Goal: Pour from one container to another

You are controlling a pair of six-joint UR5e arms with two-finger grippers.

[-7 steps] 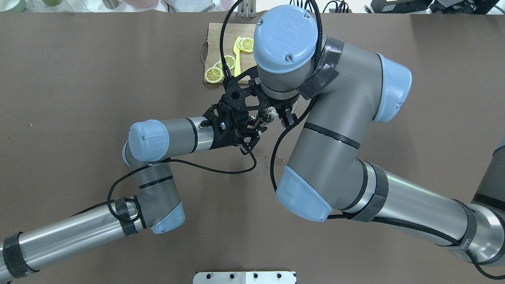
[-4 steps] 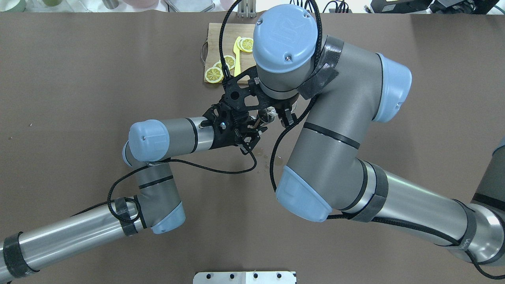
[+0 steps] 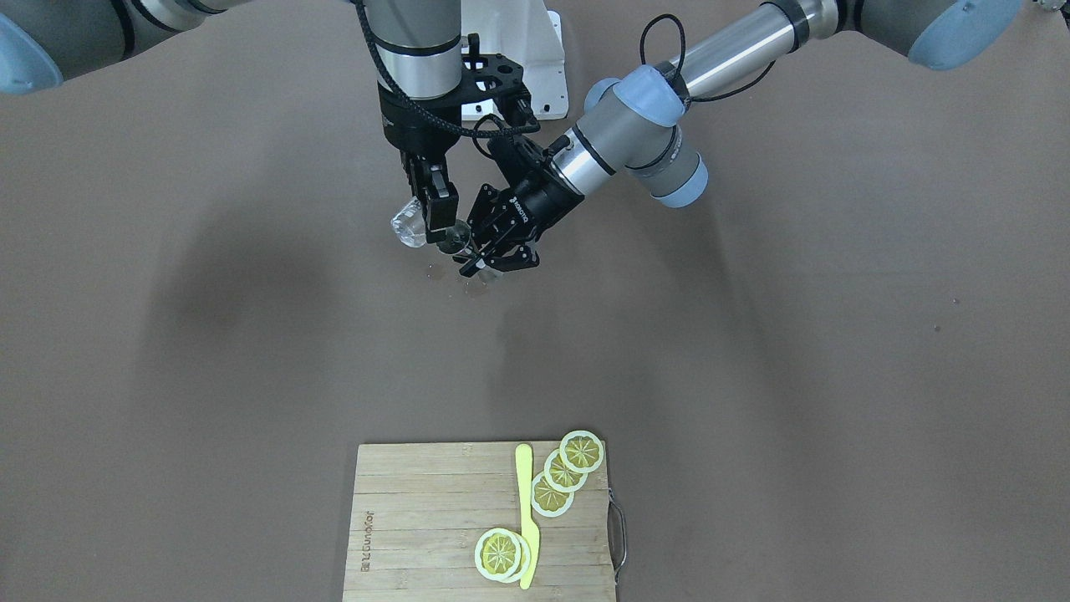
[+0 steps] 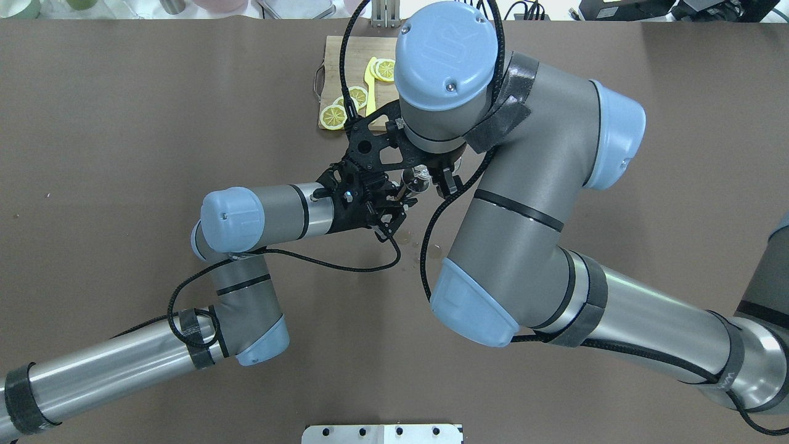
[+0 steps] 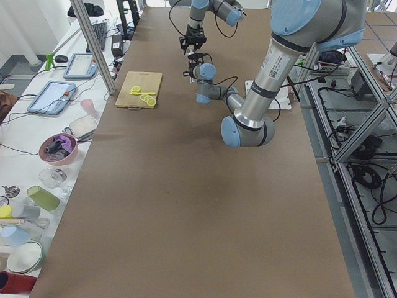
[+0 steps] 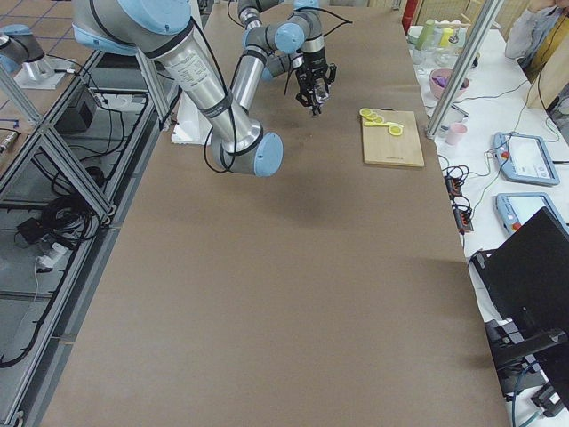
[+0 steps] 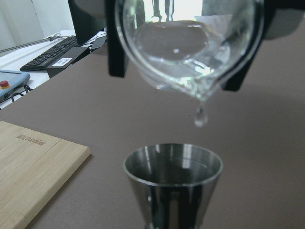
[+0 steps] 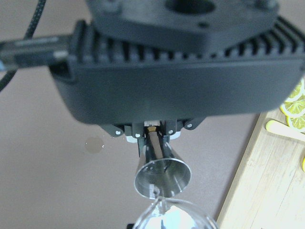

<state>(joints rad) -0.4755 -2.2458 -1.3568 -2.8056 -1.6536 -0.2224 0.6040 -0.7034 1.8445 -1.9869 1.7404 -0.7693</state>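
Observation:
A steel jigger (image 7: pixel 174 183) stands upright in my left gripper (image 3: pixel 493 255), which is shut on its lower part. Just above it my right gripper (image 3: pixel 435 219) is shut on a clear glass container (image 7: pixel 188 43), tilted with its lip over the jigger's mouth. A drop of clear liquid (image 7: pixel 200 117) hangs between the lip and the jigger. The right wrist view looks down into the jigger (image 8: pixel 162 174), with the glass rim (image 8: pixel 174 217) at the bottom edge. In the overhead view the glass (image 4: pixel 419 179) shows between both grippers, largely hidden by the right wrist.
A wooden cutting board (image 3: pixel 418 518) with lemon slices (image 3: pixel 564 472) and a yellow knife (image 3: pixel 526 510) lies on the far side of the table. Small wet spots (image 8: pixel 94 144) mark the brown table under the grippers. Cups and bowls (image 5: pixel 59 146) crowd a side table.
My right arm's wrist has shifted slightly toward the cutting board with the glass still held. The left arm and the jigger have stayed in place.

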